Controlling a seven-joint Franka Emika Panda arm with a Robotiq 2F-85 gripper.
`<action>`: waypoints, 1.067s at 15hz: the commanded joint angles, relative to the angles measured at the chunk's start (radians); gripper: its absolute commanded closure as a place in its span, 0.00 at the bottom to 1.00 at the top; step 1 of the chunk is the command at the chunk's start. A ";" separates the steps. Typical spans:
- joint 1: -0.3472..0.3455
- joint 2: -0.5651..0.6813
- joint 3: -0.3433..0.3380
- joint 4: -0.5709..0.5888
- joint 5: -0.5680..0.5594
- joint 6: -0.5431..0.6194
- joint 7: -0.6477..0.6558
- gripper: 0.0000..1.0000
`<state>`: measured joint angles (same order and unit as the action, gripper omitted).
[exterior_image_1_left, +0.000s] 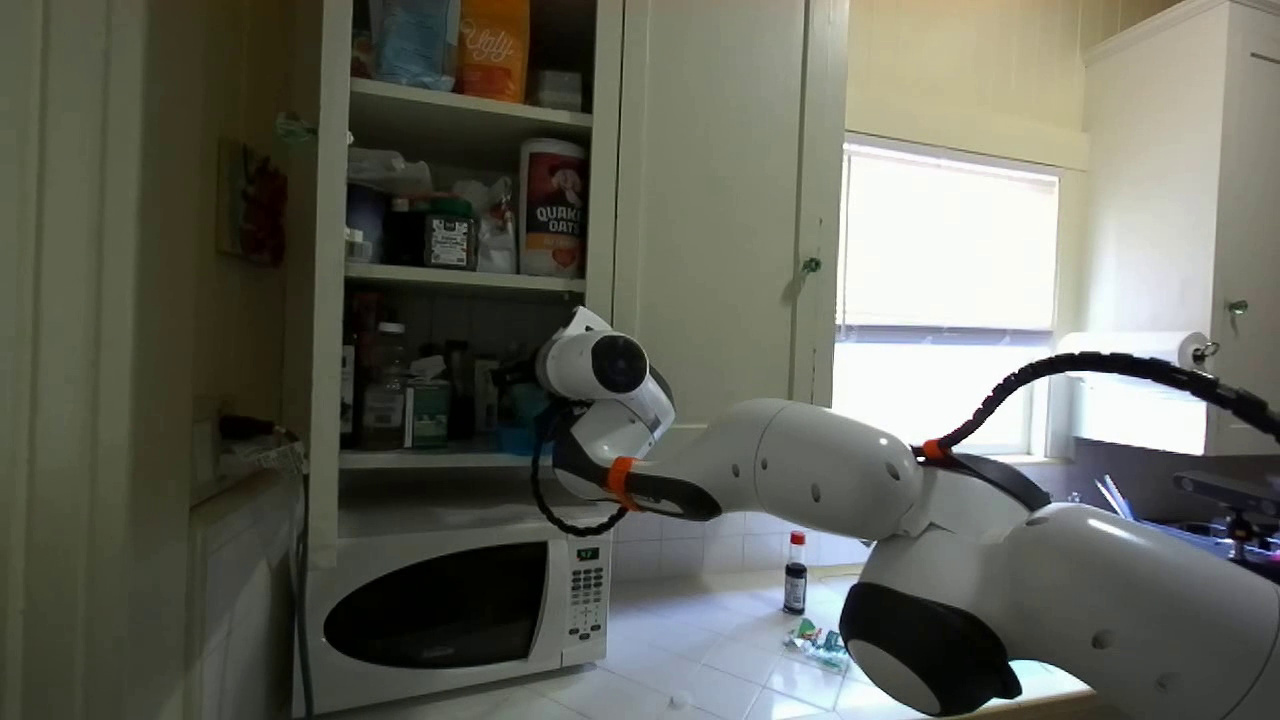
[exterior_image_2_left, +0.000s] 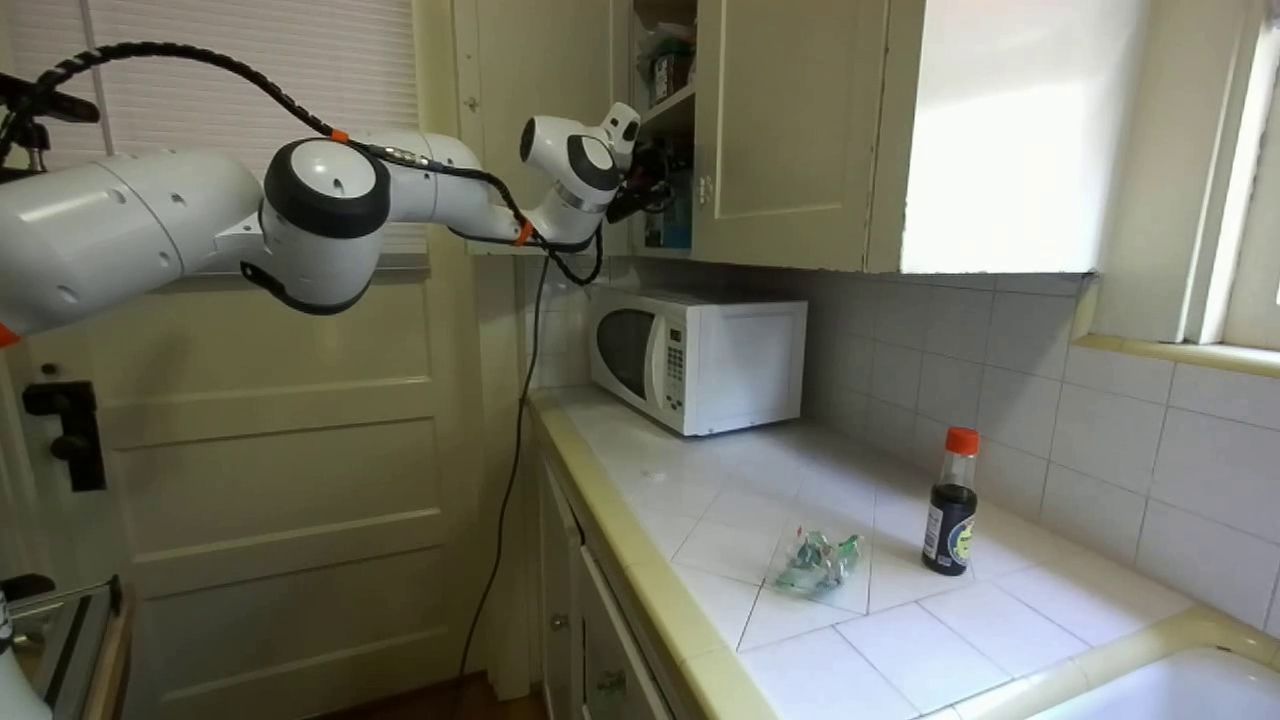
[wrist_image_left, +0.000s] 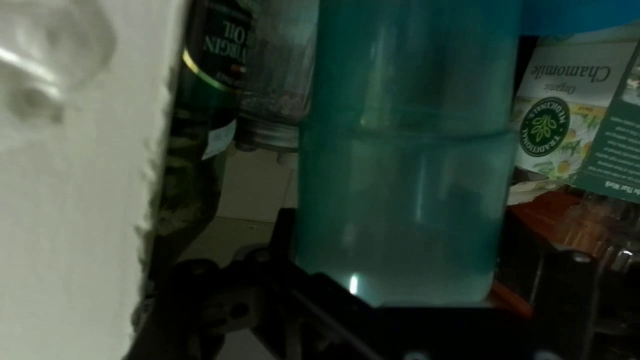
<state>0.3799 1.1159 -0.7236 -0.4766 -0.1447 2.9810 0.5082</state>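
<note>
The gripper (wrist_image_left: 422, 245) has its fingers (wrist_image_left: 283, 232) on either side of a teal cup (wrist_image_left: 407, 175); they are open and do not squeeze it. The cup is at the lowest shelf (exterior_image_1_left: 440, 459) of the cabinet (exterior_image_1_left: 605, 150), with an oil bottle (wrist_image_left: 205, 115) and a jar (wrist_image_left: 280, 75) to one side and a tea box (wrist_image_left: 560, 95) (its lettering upside down in the wrist view) to the other. Below stands a microwave (exterior_image_2_left: 745, 365); farther along the counter (exterior_image_2_left: 870, 660) are a plastic packet (exterior_image_2_left: 820, 565) and a red-capped sauce bottle (exterior_image_2_left: 950, 505).
</note>
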 joint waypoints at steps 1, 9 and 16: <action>-0.007 0.006 0.006 0.009 0.013 0.004 0.000 0.29; -0.001 0.000 0.013 0.000 0.002 0.000 -0.001 0.00; 0.000 0.000 0.038 0.000 0.004 0.000 -0.005 0.00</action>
<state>0.3799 1.1160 -0.6855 -0.4763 -0.1408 2.9810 0.5034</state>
